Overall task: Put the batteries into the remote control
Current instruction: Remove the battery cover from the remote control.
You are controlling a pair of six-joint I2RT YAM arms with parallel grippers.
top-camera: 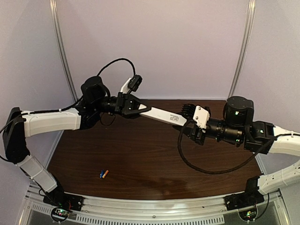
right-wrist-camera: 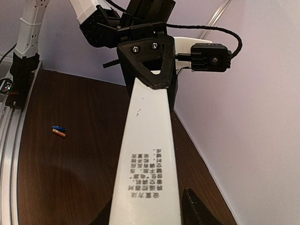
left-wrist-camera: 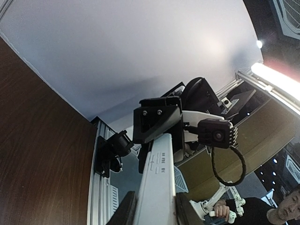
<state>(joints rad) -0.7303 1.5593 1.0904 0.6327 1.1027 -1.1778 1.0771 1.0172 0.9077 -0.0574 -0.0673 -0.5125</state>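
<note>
The white remote control [top-camera: 164, 115] hangs in the air over the back of the table, spanning between both grippers. My left gripper [top-camera: 140, 108] is shut on its left end; in the left wrist view the fingers [left-wrist-camera: 123, 212] press both sides of the remote [left-wrist-camera: 159, 187]. My right gripper [top-camera: 190, 126] is closing on its right end, and the remote's printed label [right-wrist-camera: 147, 173] shows in the right wrist view. The blue battery [top-camera: 101, 174] and orange battery [top-camera: 106, 173] lie side by side on the table near the front left, also in the right wrist view [right-wrist-camera: 58, 131].
The dark wooden table [top-camera: 150, 159] is bounded by white walls at the back and sides and an aluminium rail [top-camera: 154, 208] at the front. The right arm's black cable [top-camera: 197, 164] loops low over the table.
</note>
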